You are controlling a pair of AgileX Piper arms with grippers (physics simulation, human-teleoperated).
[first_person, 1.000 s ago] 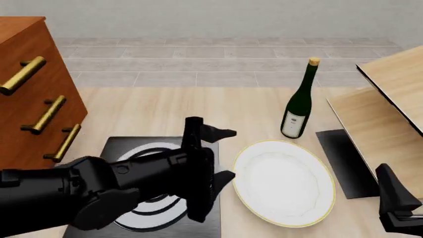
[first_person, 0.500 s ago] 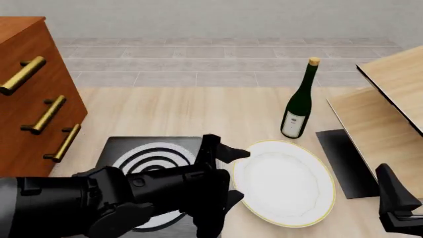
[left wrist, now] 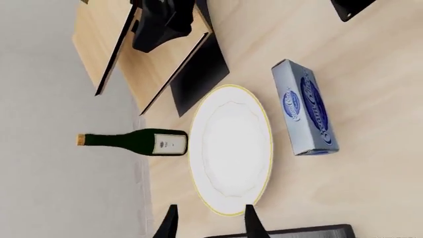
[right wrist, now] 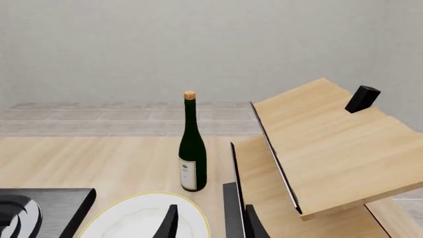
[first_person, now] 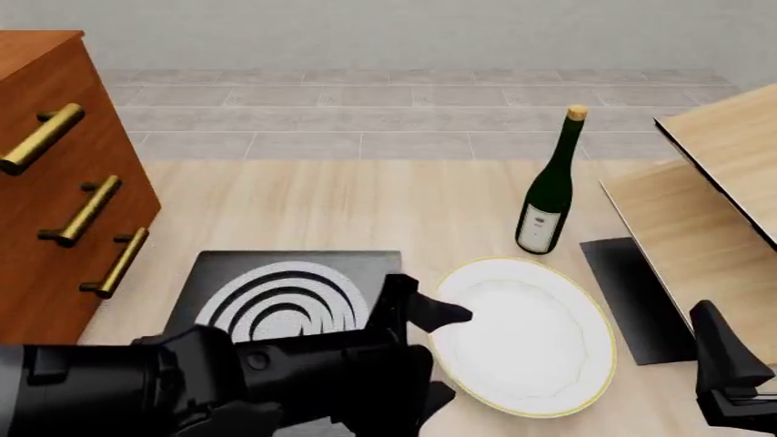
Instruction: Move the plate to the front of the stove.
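The left gripper (first_person: 428, 350) has its fingers (first_person: 439, 312) spread apart at the near-left rim of the plate (first_person: 525, 333), not closed on it. The oval plate lies flat on the surface (first_person: 316, 209), just right of the stove (first_person: 286, 296), with its long axis running front to back. The right gripper (right wrist: 208, 220) also shows its fingers apart.

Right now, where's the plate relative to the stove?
In the front view the plate lies flat on the table to the right of the stove, near the wine bottle, with the left gripper straddling its left rim.
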